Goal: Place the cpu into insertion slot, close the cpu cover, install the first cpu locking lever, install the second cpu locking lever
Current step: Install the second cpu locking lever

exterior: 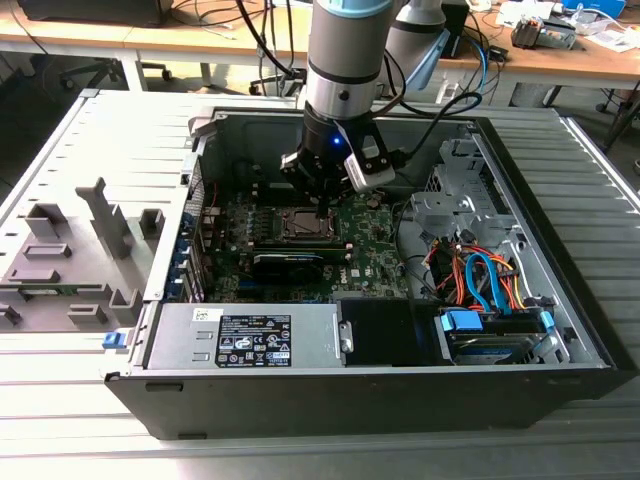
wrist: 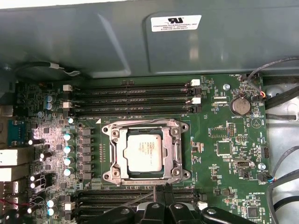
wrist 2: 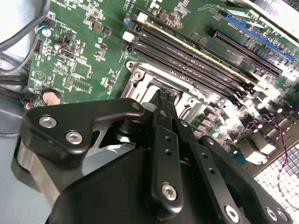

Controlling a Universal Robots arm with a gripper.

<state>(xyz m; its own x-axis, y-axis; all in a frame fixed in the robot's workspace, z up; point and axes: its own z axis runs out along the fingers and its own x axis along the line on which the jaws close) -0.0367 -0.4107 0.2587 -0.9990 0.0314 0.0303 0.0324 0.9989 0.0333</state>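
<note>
Hovering just beside the socket, the black gripper (wrist: 161, 193), fingers pinched narrow and empty, has the silvery square cpu (wrist: 143, 154) seated under its closed metal frame cover (wrist: 112, 154); locking levers look next, needing precise hooking.

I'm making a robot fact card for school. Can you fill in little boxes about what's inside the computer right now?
place: open computer case on a slatted table
cpu: sitting in the slot
cover: down around the cpu, its top showing through the window
pincer: just beside the slot's edge, fingers close together, holding nothing
board: green, with long black slots beside the cpu
cables: orange and blue, on the exterior view's right
</note>
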